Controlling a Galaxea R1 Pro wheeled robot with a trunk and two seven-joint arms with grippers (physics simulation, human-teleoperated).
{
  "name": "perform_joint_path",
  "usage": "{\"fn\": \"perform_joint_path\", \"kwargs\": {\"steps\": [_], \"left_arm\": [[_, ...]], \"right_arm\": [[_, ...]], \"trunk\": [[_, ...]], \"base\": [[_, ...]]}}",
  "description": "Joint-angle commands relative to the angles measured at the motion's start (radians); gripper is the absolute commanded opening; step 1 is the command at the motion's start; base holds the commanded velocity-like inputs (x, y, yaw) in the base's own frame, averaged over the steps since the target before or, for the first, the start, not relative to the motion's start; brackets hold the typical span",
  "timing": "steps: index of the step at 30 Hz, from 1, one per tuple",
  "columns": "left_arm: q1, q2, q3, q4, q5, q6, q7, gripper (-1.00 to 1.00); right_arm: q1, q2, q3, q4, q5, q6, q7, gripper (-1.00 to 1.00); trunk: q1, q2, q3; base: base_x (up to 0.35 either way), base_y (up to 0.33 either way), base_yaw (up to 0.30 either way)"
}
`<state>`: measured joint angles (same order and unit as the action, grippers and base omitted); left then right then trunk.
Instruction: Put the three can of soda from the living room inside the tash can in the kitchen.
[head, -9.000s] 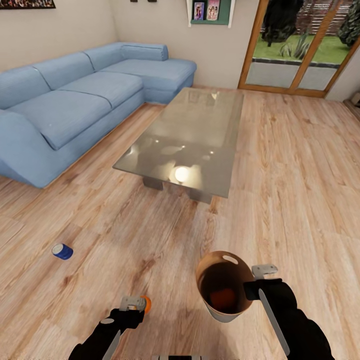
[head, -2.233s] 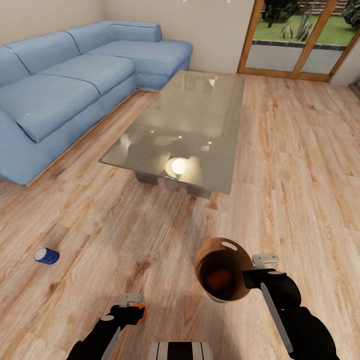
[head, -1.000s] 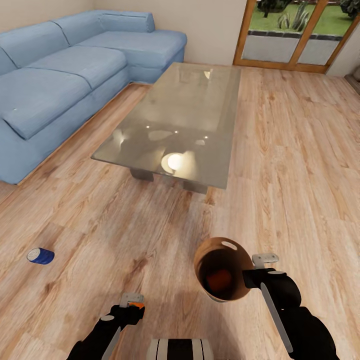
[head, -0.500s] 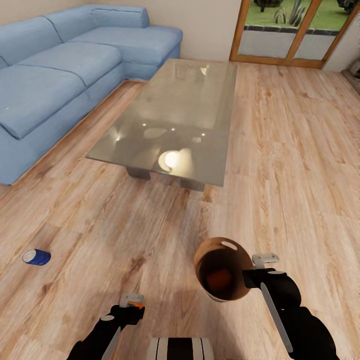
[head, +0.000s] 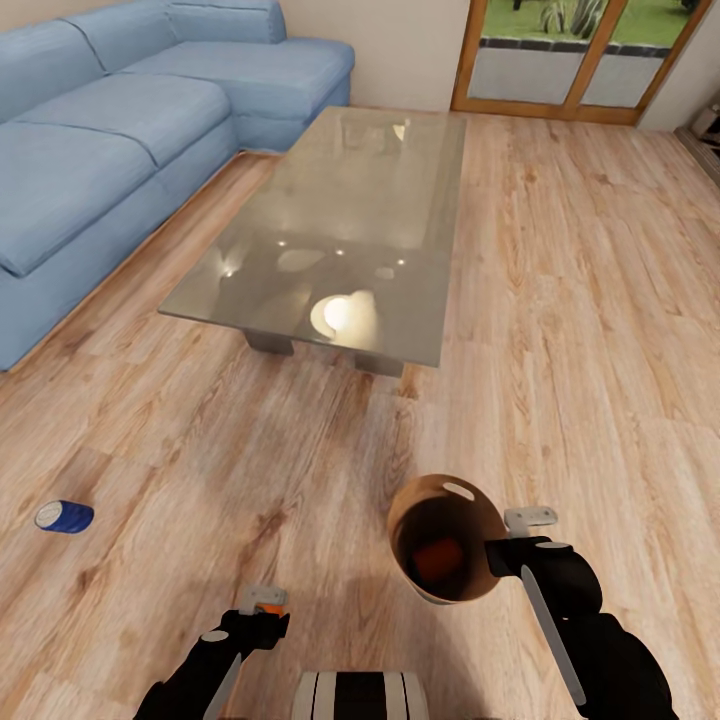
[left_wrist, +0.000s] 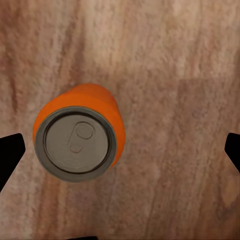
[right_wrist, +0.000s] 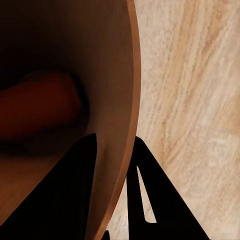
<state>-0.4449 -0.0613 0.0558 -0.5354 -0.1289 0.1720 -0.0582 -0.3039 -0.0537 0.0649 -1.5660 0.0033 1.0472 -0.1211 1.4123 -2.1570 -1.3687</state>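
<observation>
One orange can of soda (left_wrist: 77, 134) stands upright on the wood floor, and my left gripper (left_wrist: 120, 155) hangs open right above it, the can closer to one finger (left_wrist: 10, 161). In the head view only an orange sliver (head: 271, 609) peeks out under that gripper (head: 262, 602). My right gripper (head: 512, 538) is shut on the rim of the tash can (head: 445, 590), which it holds tilted above the floor; its wall (right_wrist: 112, 115) sits between the fingers. A second orange can (head: 437, 560) lies inside it. The dark blue can (head: 63, 516) lies on its side on the floor at far left.
A low glass table (head: 340, 230) stands ahead, with the blue corner sofa (head: 110, 130) to its left. Wood-framed glass doors (head: 570, 60) are at the back right. Open plank floor (head: 580, 330) stretches on the right.
The camera has shifted, so the sofa, table and blue can slide left in the picture. Since the oldest frame my left gripper has moved over the orange can beside it.
</observation>
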Motion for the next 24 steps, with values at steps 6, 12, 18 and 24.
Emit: {"fn": "perform_joint_path", "kwargs": {"steps": [6,12,18,24], "left_arm": [[0.000,0.000,0.000,0.000,0.000,0.000,0.000,1.00],[0.000,0.000,-0.001,0.000,0.000,0.000,0.001,1.00],[0.000,0.000,0.000,0.000,0.000,0.000,0.000,1.00],[0.000,0.001,-0.001,0.000,0.000,0.002,0.000,1.00]], "right_arm": [[-0.001,0.001,0.000,0.000,-0.011,0.000,0.001,-1.00],[0.000,0.002,0.000,0.000,-0.011,0.000,0.001,-1.00],[0.000,0.002,0.001,0.000,-0.011,0.000,0.001,-1.00],[0.000,0.002,0.000,0.000,-0.011,0.000,0.001,-1.00]], "trunk": [[0.000,0.000,-0.009],[0.000,0.000,-0.018],[0.000,0.000,-0.028],[0.000,0.000,-0.038]], "base": [[0.000,0.000,-0.002],[0.000,0.000,0.000],[0.000,0.000,0.000],[0.000,0.003,0.000]]}}
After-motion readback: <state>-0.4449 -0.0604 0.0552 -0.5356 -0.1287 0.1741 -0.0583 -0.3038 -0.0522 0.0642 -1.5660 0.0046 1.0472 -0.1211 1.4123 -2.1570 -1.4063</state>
